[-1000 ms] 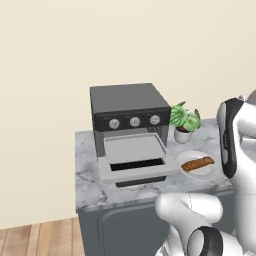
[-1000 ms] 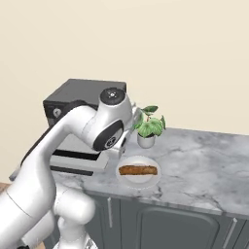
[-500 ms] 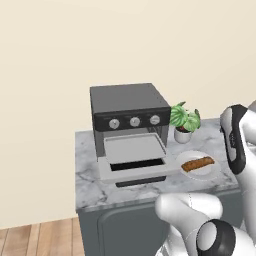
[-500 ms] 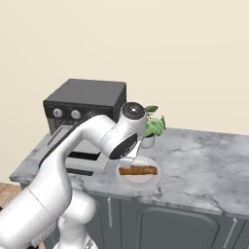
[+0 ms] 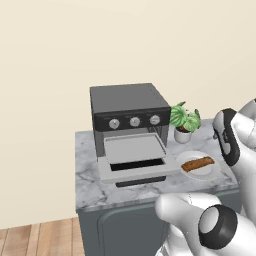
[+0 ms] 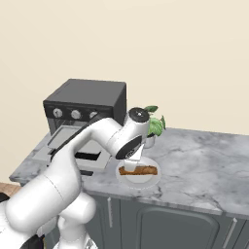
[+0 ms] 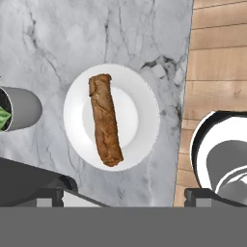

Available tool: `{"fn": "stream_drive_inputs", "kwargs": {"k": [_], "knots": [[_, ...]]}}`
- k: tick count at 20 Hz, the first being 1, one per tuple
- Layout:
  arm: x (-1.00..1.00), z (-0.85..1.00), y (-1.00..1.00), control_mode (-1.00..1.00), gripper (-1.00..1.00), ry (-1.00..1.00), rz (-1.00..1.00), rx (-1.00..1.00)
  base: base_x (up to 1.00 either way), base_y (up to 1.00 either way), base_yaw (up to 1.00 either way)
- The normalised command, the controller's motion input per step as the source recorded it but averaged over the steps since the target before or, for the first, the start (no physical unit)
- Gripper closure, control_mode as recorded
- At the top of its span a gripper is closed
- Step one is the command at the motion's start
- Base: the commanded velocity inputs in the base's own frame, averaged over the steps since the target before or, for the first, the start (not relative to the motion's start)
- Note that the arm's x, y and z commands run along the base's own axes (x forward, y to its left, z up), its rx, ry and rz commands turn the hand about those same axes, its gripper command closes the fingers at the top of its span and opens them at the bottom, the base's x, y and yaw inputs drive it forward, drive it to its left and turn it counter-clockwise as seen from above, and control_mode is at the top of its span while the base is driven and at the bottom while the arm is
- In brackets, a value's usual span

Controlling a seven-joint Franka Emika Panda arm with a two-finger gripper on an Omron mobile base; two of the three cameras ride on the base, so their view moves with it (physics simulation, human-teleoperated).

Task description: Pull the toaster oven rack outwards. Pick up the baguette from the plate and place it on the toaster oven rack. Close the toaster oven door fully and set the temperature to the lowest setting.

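The arm [image 6: 73,165] is glossy white, built of fat rounded segments joined by dark grey rings, with a round black-rimmed cap [image 6: 138,115] on one joint.

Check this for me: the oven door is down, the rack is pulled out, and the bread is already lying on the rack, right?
Not quite. The oven door is down and the rack is pulled out, but the bread is still lying on the white plate beside the oven, as the hand view shows.
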Motion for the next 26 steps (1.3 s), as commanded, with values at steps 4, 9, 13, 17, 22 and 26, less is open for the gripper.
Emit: {"fn": "stream_drive_inputs", "kwargs": {"k": [4, 9, 13, 17, 22, 26], "knots": [[0.13, -0.4, 0.0, -1.0, -1.0, 0.01, 0.05, 0.0, 0.0, 0.0, 0.0], [0.21, -0.41, 0.0, -1.0, -1.0, 0.09, 0.07, 0.0, 0.0, 0.0, 0.0], [0.24, -0.34, -0.02, -1.0, -1.0, 0.13, 0.07, 0.0, 0.0, 0.0, 0.0], [0.25, -0.24, -0.14, -1.0, -1.0, 0.11, 0.08, 0.0, 0.0, 0.0, 0.0], [0.2, -0.22, -0.2, -1.0, -1.0, 0.07, 0.08, 0.0, 0.0, 0.0, 0.0], [0.27, -0.29, -0.12, -1.0, -1.0, 0.03, 0.04, 0.0, 0.0, 0.0, 0.0]]}}
